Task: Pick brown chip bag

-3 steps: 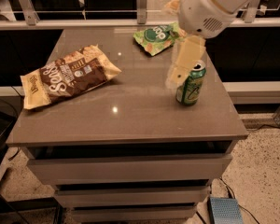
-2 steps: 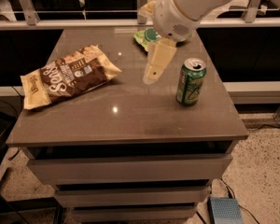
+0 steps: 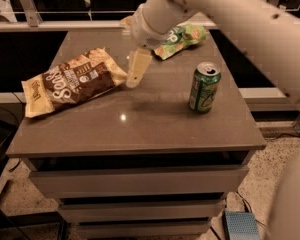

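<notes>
The brown chip bag lies flat on the left part of the table top, dark brown in the middle with cream-yellow ends and white script lettering. My gripper hangs from the white arm above the table's middle, its cream tip just right of the bag's right end and close to it. It holds nothing that I can see.
A green soda can stands upright on the right side of the grey table. A smaller green snack bag lies at the back, partly behind my arm. Drawers sit below the table top. A rail runs behind the table.
My arm and gripper have swung left, from above the soda can to just beside the brown chip bag's right end. The bag and can have not moved.
</notes>
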Robot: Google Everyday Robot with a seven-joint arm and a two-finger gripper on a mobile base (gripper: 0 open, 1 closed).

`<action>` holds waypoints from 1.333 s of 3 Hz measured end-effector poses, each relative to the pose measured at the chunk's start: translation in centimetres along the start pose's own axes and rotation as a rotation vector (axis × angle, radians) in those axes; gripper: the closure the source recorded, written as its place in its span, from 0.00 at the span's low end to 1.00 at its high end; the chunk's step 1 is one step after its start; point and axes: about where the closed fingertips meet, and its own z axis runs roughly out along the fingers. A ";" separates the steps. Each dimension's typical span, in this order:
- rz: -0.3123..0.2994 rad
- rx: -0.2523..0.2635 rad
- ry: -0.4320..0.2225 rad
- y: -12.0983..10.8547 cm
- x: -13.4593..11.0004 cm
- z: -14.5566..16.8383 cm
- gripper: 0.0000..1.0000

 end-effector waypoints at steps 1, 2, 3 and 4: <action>-0.005 -0.031 0.005 -1.5 0.8 5.0 0.00; 0.013 -0.057 -0.003 -2.0 0.4 8.5 0.00; 0.032 -0.077 -0.015 -2.1 -0.7 10.5 0.16; 0.050 -0.089 -0.025 -2.1 -1.2 11.2 0.39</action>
